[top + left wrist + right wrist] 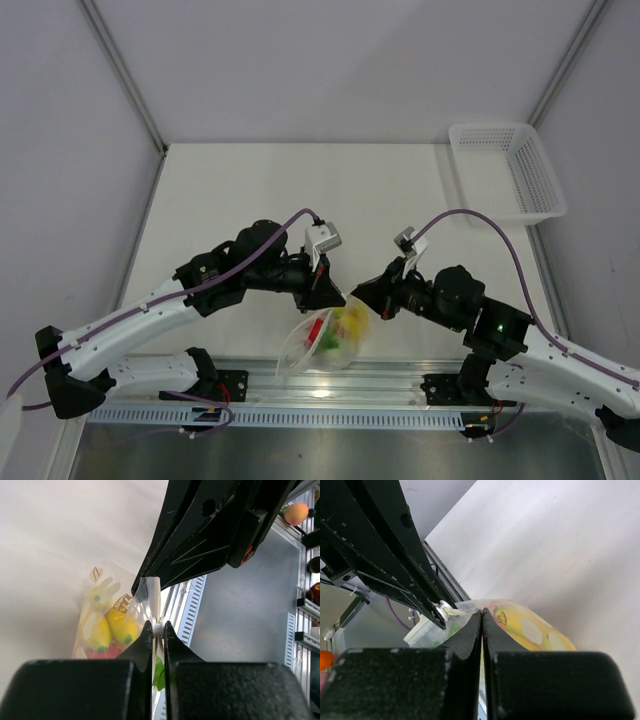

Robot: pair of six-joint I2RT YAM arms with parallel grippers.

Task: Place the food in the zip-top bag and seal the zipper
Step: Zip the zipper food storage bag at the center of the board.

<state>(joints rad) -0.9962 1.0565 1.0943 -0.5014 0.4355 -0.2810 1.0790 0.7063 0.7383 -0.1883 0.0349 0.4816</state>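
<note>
– Down at the desk's [300, 200] front edge, bag [325, 340] already has the food [112, 630] inside?
– Yep, left fingers [142, 647] and right fingers [470, 637] both clamp its top edge. Sealing the zipper [154, 595] looks like what's left, I'd guess.

Two arms are counted, left arm [150, 315] and right arm [560, 352], and two grippers with them: left gripper [335, 298], right gripper [362, 297]. One zip-top bag [300, 352] is tallied. Inside it, one yellow banana bunch [122, 626], one red fruit [102, 652] and one tuft of green leaves [159, 672] are made out. One white mesh basket [505, 170] is logged.
</note>
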